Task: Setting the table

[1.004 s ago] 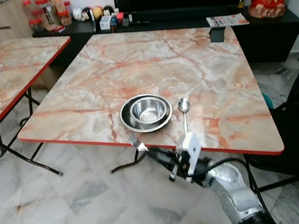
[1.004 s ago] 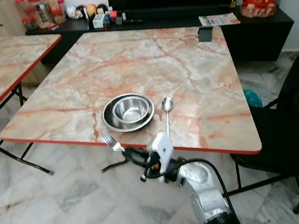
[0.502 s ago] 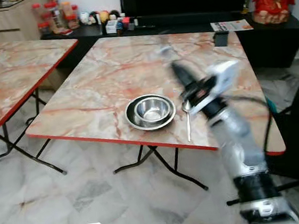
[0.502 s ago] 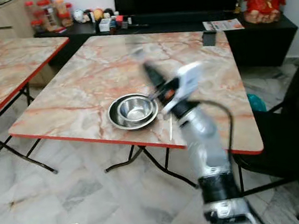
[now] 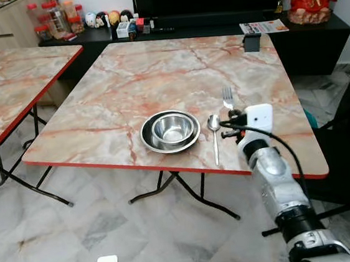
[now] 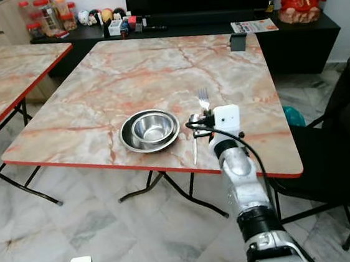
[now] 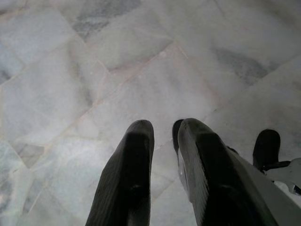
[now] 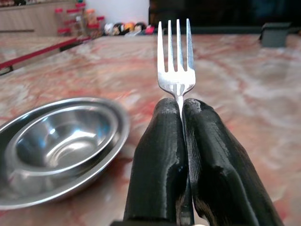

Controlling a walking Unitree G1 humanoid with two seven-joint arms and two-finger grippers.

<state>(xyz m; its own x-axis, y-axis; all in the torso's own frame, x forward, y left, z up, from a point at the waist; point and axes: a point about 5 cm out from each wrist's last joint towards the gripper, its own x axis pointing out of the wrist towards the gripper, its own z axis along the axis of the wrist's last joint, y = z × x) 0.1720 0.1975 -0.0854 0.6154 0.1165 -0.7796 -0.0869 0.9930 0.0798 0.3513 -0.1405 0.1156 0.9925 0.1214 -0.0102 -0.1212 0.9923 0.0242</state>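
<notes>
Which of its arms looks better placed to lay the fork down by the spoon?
The right. Its gripper is shut on the fork just right of the spoon, over the table; the left gripper hangs above the floor.

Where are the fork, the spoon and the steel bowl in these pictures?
fork (image 8: 176, 56): right wrist view, on the tines above the fingers.
spoon (image 5: 213, 123): left eye view, on its round head.
steel bowl (image 5: 173, 128): left eye view, on the inside of the bowl.

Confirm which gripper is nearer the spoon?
Right. The right gripper, shut on the fork, is over the table just beside the spoon; the left gripper hangs above the floor.
</notes>
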